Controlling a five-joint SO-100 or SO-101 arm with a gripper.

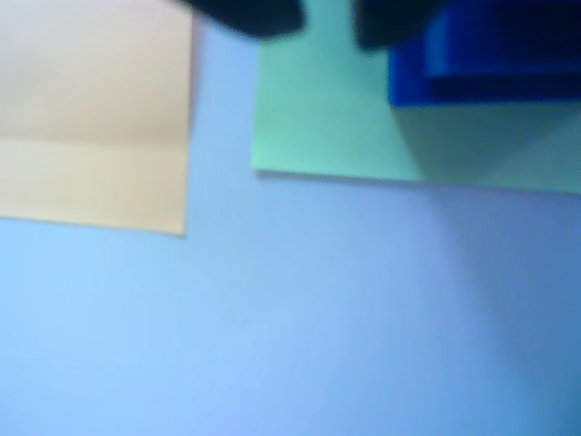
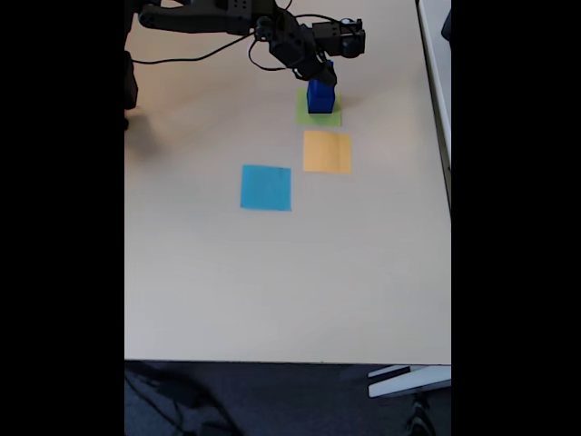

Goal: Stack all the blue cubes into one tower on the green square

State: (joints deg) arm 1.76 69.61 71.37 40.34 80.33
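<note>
One upright tower (image 2: pixel 320 95) of blue cubes stands on the green square (image 2: pixel 305 116).

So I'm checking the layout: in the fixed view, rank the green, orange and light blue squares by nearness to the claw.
1. Green square, under the claw and tower.
2. Orange square, just below it.
3. Light blue square, lower left.

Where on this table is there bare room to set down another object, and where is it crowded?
Free: the wide bare stretch of the beige table between the flat light blue paper square and the near edge, and the strip left of that square. Crowded: the far end, where the dark blue cube tower stands on the pale green paper square under the gripper, the orange paper square alongside.
</note>
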